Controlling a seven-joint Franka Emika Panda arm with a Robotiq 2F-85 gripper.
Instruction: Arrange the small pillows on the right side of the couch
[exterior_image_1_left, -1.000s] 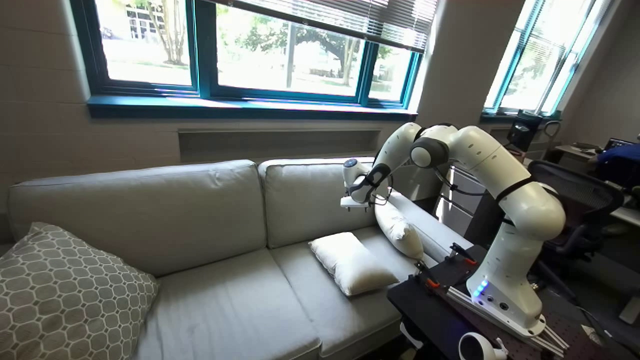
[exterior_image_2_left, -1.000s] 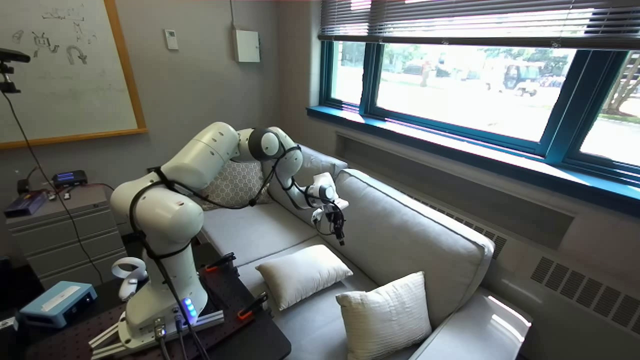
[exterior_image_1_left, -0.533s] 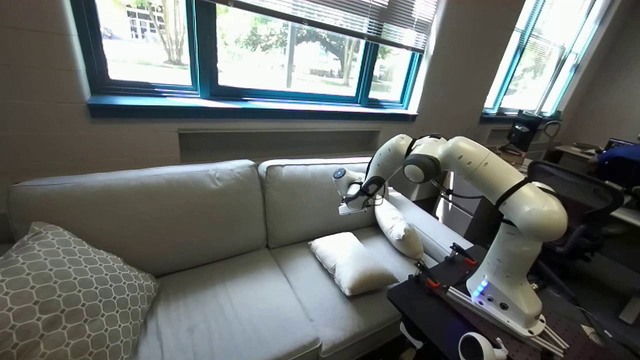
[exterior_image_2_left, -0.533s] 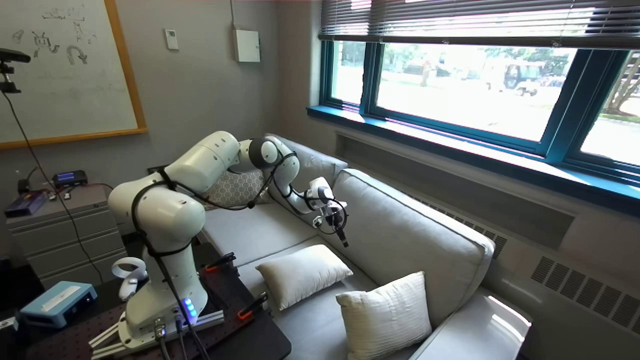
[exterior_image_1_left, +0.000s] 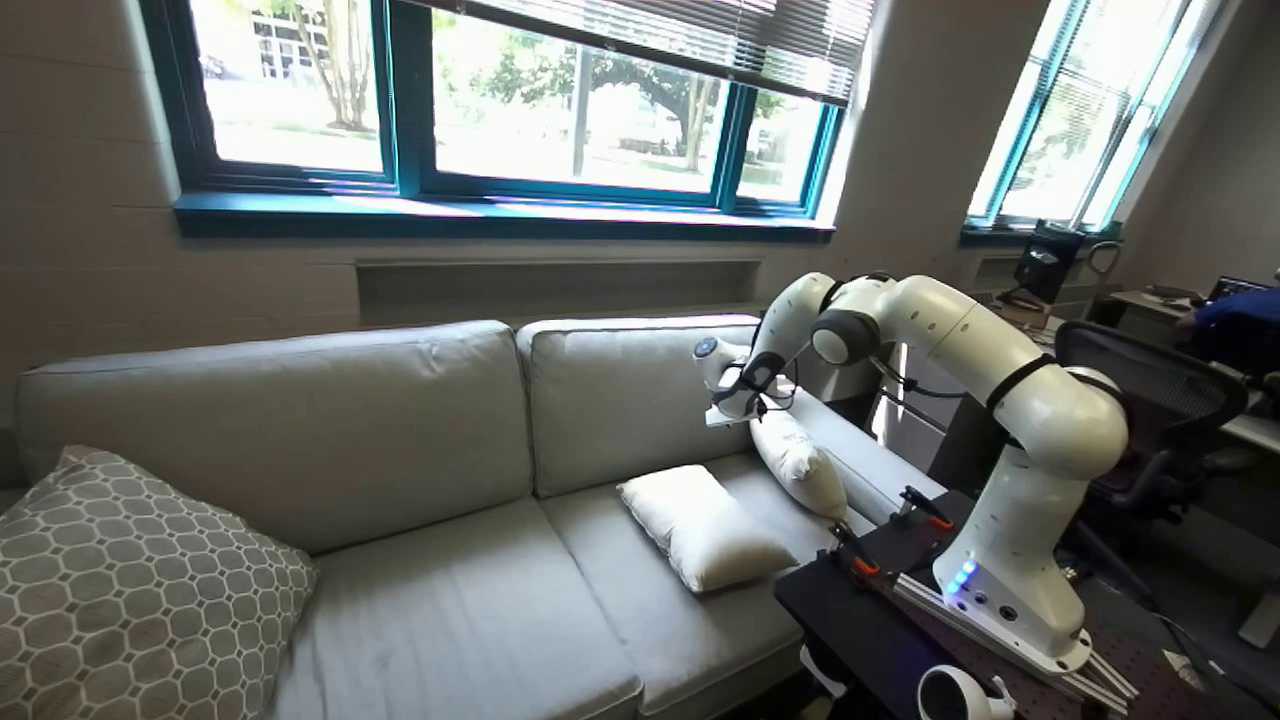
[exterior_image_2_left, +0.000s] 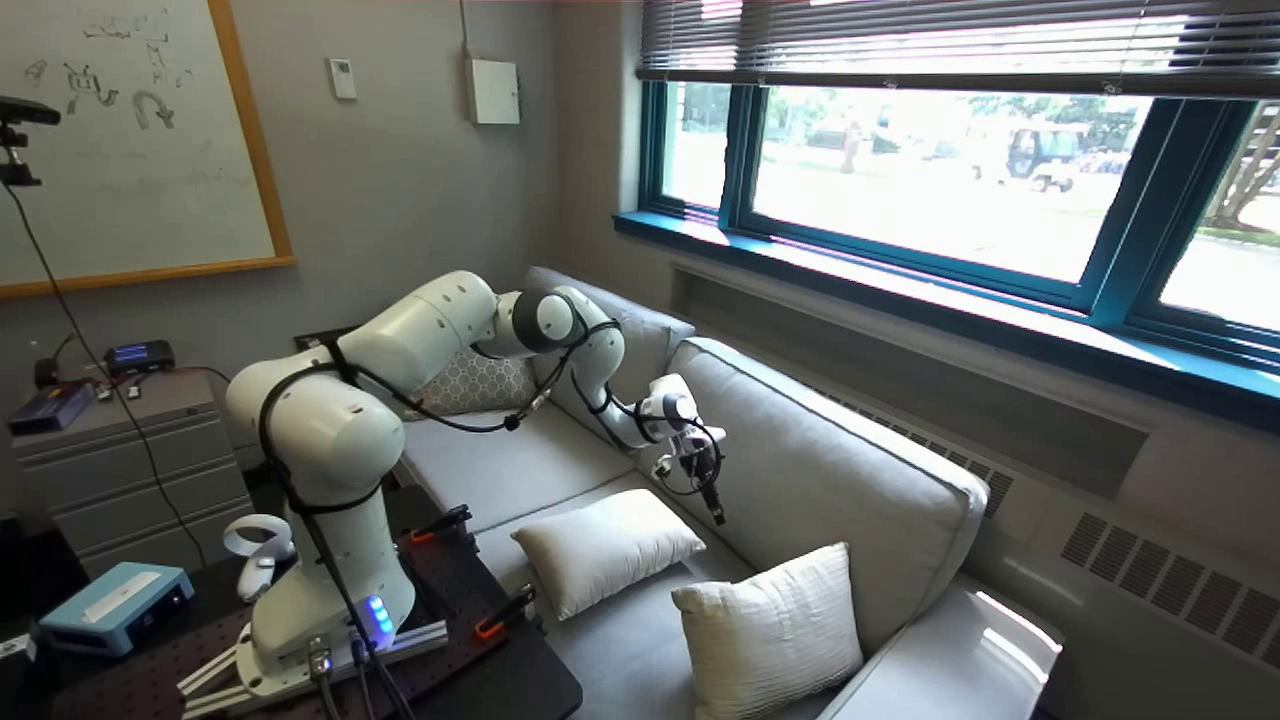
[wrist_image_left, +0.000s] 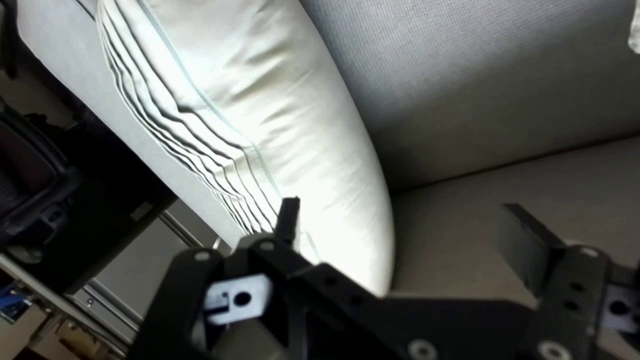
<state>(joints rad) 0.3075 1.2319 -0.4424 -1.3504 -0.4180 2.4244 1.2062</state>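
Spread wide, the black fingers (wrist_image_left: 531, 250) hang near a plump, ridged cream pillow (wrist_image_left: 310, 135) on the woven-fabric couch (wrist_image_left: 450, 60), though contact is hard to judge

In an exterior view, a brown-framed rectangular whiteboard (exterior_image_2_left: 125, 140) is mounted on a grey wall (exterior_image_2_left: 400, 180). Below the board, a grey rectangular drawer cabinet (exterior_image_2_left: 105, 475) supports a purple box-shaped device (exterior_image_2_left: 52, 408). Grey slatted blinds (exterior_image_2_left: 900, 50) cover the upper part of a blue-framed glass window (exterior_image_2_left: 950, 200). A grey fabric pillow with a white lattice print (exterior_image_1_left: 140, 590) shows in both exterior views.
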